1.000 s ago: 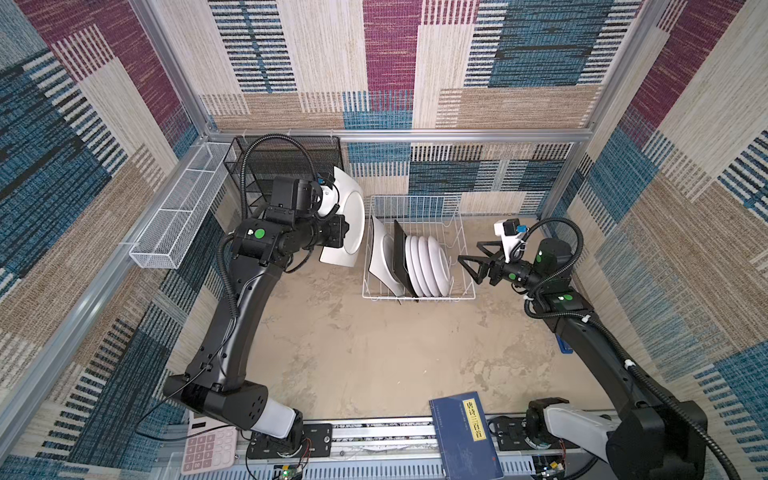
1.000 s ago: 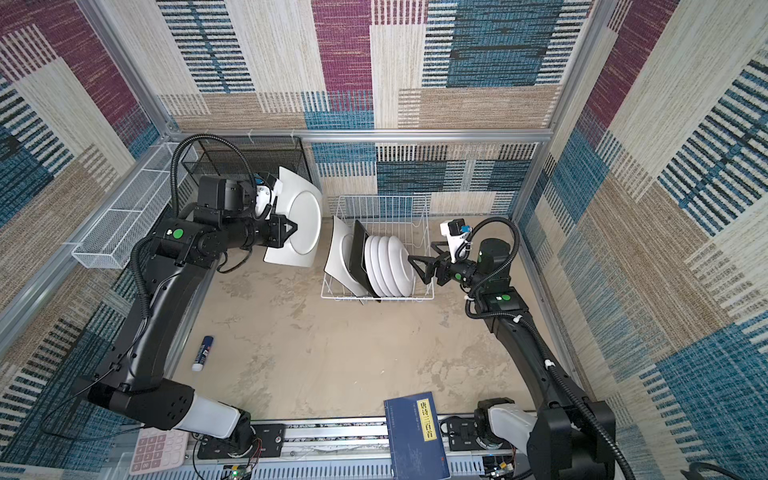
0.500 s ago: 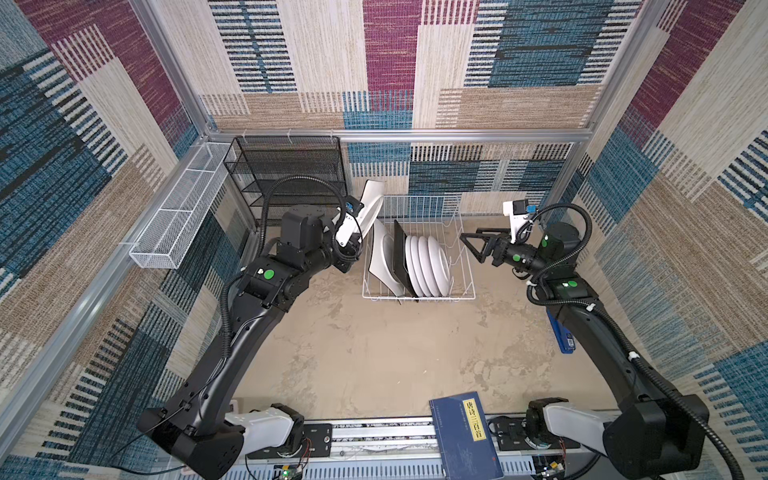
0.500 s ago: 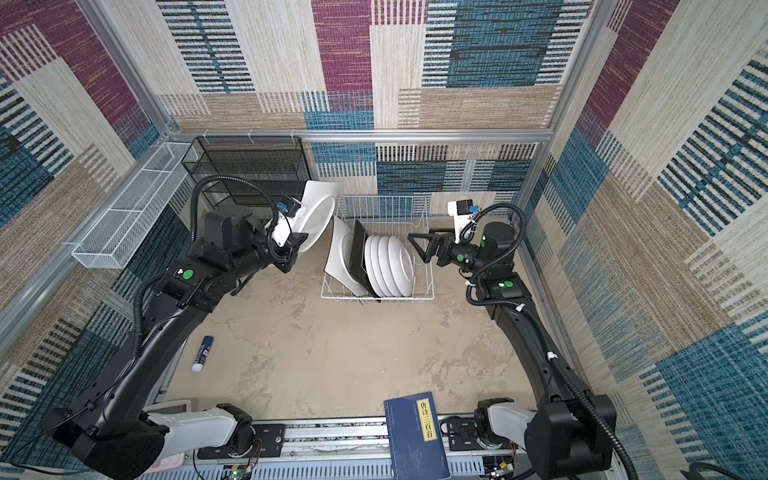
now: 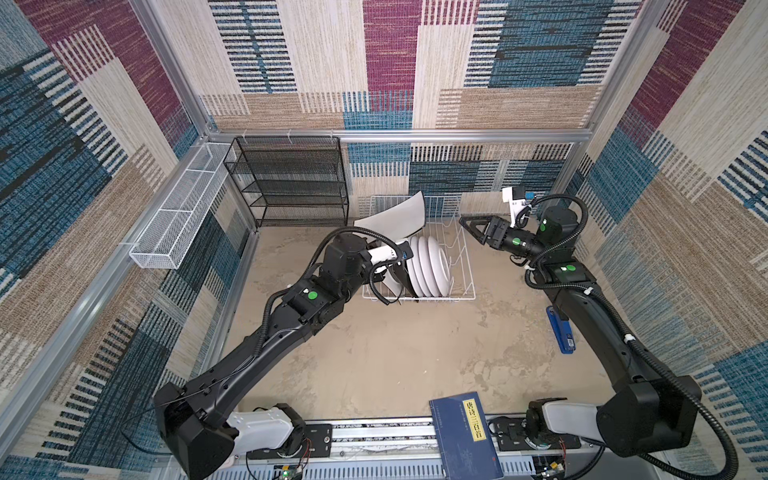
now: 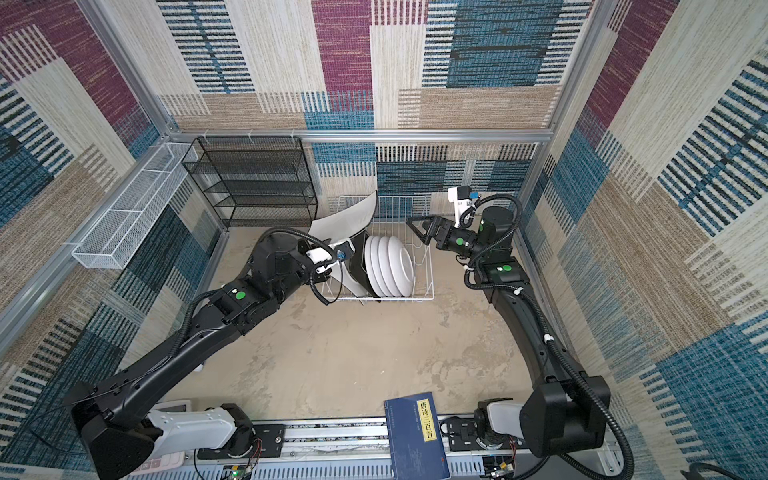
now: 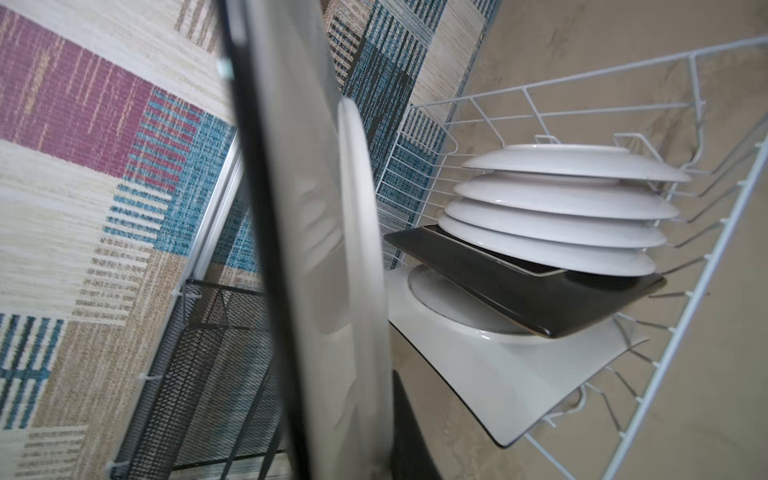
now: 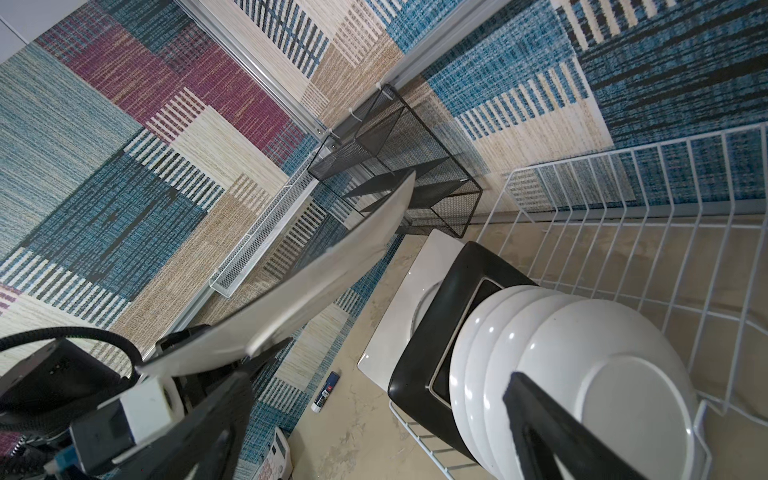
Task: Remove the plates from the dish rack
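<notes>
On the sandy tabletop (image 5: 374, 353), the white wire dish rack (image 5: 462, 253) held six plates, and the big white square plate (image 5: 395, 218) hung tilted by its left end, pinched at one edge by the left gripper (image 8: 257, 353), so it could slip onto the black square plate (image 7: 519, 291), while the right gripper (image 5: 471, 230) hovered spread wide.

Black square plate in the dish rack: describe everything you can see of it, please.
The black square plate looks like glossy glazed ceramic, with rounded corners, a broad upswept rim and a recessed square centre edged by a thin pale line. It stands on edge in the white wire dish rack, between a white square plate and four round white plates, the nearest seeming to lean on it.
</notes>
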Tool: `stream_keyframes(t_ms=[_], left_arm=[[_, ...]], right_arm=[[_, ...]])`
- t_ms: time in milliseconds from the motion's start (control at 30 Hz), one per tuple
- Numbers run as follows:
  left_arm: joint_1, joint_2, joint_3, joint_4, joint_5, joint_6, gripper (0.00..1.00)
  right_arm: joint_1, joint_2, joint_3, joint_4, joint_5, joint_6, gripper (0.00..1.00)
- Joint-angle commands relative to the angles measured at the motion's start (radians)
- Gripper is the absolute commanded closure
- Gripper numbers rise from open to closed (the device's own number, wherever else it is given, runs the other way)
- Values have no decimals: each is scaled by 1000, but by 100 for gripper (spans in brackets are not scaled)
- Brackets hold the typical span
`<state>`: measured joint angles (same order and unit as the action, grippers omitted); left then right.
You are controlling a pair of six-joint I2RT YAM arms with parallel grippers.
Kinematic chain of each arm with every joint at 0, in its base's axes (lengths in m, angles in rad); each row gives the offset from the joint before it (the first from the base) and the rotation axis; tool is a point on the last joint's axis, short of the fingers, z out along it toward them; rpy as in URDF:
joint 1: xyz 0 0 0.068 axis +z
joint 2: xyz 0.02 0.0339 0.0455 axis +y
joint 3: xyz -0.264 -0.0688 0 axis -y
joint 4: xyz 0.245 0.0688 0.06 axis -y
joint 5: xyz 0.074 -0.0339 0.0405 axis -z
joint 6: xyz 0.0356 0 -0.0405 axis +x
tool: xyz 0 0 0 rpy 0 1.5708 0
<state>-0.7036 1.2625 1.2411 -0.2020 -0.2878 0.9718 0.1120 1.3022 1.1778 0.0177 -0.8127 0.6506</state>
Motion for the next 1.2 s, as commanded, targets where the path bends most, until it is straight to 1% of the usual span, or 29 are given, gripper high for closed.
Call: stream_keyframes(t_ms=[0, 233, 467, 600, 833, 967, 1067, 1167], left_arm=[[-26, 0, -33, 348, -94, 209, 100], [-97, 45, -113, 532, -148, 408, 100], [-131, 90, -151, 638, -164, 503, 100], [-138, 104, -161, 665, -169, 529, 100], [-147, 126, -171, 701, -168, 549, 100], [-149, 139, -178, 713, -167, 563, 100], [-149, 148, -183, 735, -169, 571, 100], [-148, 150, -185, 740, -173, 567, 100]], right_arm=[[3, 19, 22, -24, -22, 45, 5], [31, 57, 26, -47, -14, 71, 7], [69, 102, 45, -84, -11, 76, 14], [81, 114, 38, -87, -10, 82, 17], [96, 149, 47, -83, -49, 109, 34], [104, 167, 57, -78, -62, 118, 39], [106, 186, 76, -82, -86, 121, 46], [106, 195, 80, -79, -101, 130, 52]])
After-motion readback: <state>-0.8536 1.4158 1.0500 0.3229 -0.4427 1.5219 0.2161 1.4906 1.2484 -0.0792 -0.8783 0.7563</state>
